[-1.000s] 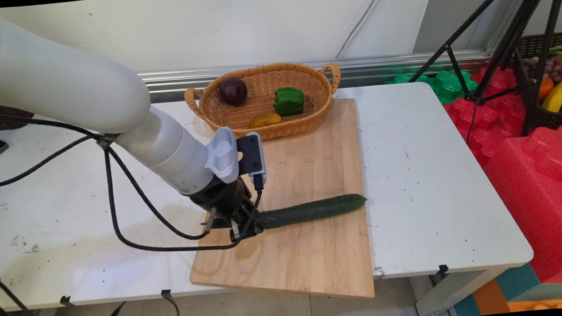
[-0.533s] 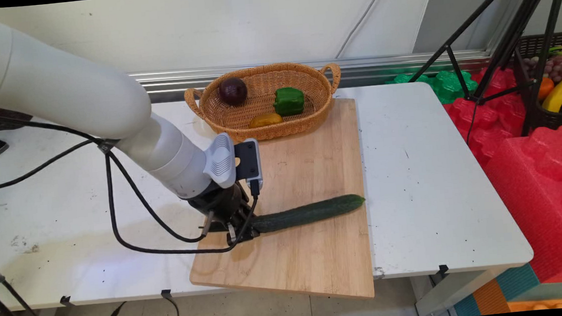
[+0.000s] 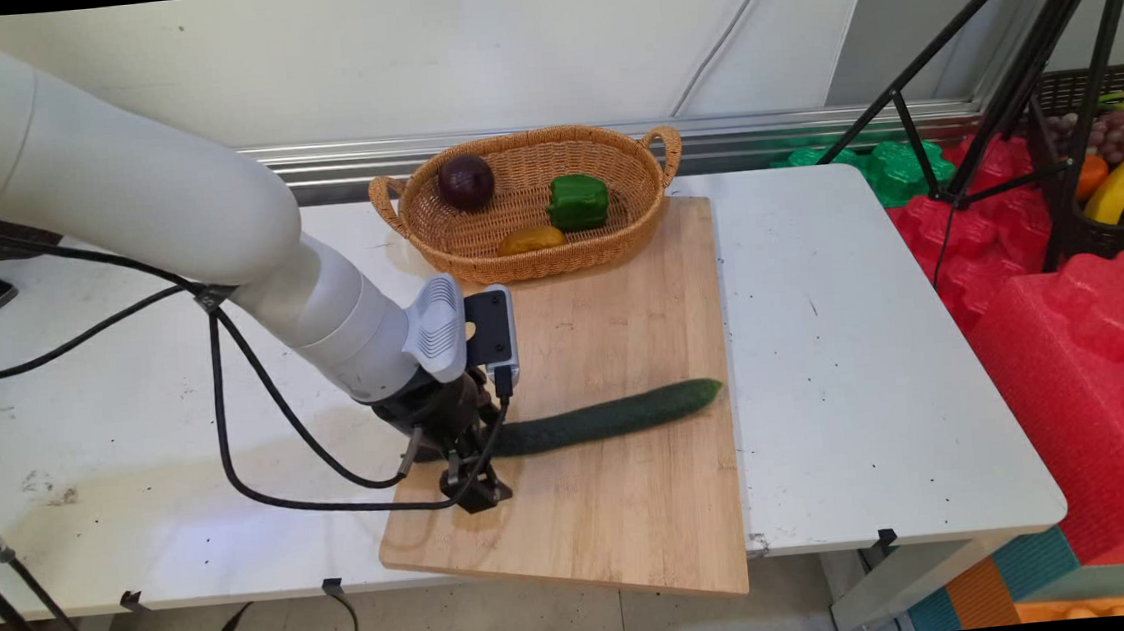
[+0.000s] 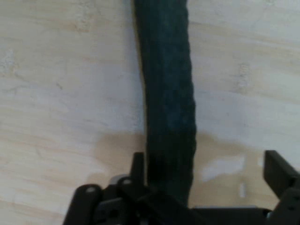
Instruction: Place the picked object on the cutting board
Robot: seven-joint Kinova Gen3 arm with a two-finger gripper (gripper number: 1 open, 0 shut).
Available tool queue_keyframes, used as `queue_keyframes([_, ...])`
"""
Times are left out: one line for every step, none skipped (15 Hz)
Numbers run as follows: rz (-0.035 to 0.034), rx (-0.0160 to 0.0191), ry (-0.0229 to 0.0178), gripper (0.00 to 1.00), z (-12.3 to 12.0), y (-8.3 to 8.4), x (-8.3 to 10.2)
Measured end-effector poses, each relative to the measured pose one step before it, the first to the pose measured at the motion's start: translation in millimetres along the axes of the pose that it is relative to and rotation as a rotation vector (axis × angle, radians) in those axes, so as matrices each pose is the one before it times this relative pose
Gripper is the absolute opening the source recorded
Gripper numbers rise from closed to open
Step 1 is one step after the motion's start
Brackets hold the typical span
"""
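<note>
The white arm reaches in from the upper left, its black two-finger gripper (image 3: 469, 468) (image 4: 206, 173) low over the pale wooden cutting board (image 3: 628, 521). Its fingers stand apart around the near end of the long dark-green cucumber (image 3: 600, 420) (image 4: 168, 93); a second ago they gripped it tighter.

Cucumber (image 3: 610, 416) lies across the cutting board (image 3: 628, 511), reaching its right edge; basket (image 3: 529, 258) sits behind, on the board's far edge (pepper (image 3: 577, 201), onion (image 3: 465, 183) inside). The board overhangs the table's (image 3: 856, 353) near edge.
</note>
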Motion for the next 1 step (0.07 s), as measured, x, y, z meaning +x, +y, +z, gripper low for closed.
queue_keyframes([0.00026,0.00002,0.00023,1.0,0.05,-0.13,-0.31])
